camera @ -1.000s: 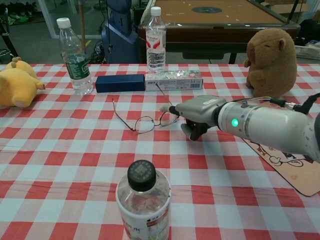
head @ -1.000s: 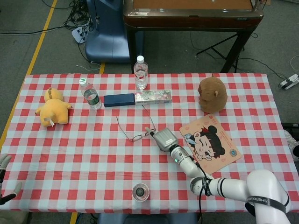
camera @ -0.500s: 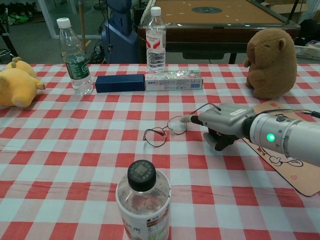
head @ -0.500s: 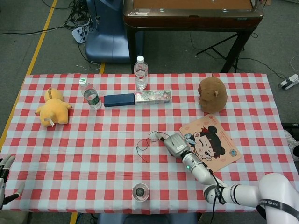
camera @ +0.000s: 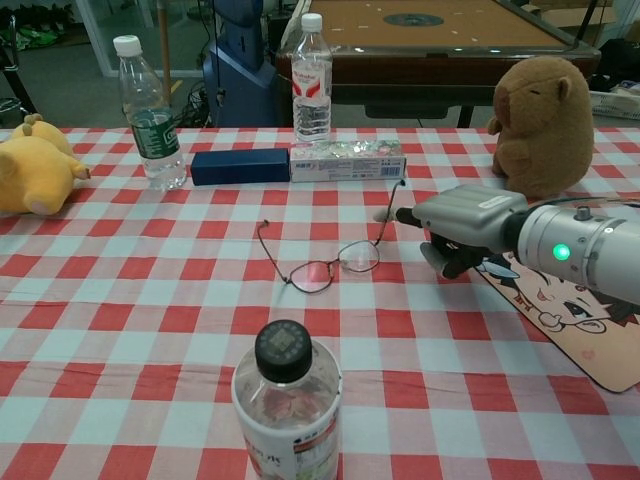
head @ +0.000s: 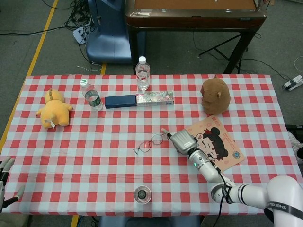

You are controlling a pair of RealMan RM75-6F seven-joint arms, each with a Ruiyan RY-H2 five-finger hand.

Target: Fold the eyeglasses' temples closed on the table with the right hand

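Since the last frames your right hand [camera: 455, 228] has pulled back toward the cartoon mat [camera: 590, 335], and the eyeglasses [camera: 330, 257] got dragged and spun with it: lenses now lie flat on the cloth, both temples still splayed open and sticking up off the table. Nothing folded yet.

Largest first: checked tablecloth [head: 94, 156], brown capybara plush [camera: 545, 125] behind your hand, yellow plush [camera: 35, 175] far left, near water bottle [camera: 288, 410] at the front edge, blue box [camera: 240, 166] and printed carton [camera: 348, 160] at the back. The glasses lie mid-table, apart from all of those.

Right hand: one finger stretched out with its tip at or just beside the right temple's end, the rest tucked under, holding nothing. Whether the tip actually touches, I cannot tell. Left hand [head: 5, 182] shows only at the corner of the head view, fingers spread, holding nothing.

For the fold: the frame is light and slides instead of hinging. My read is you should push the temple tip sideways across toward the other temple, slow, and down toward the cloth. If the frame rotates again, stop and re-approach nearer the hinge. Do the right temple first, then the left [camera: 268, 245].
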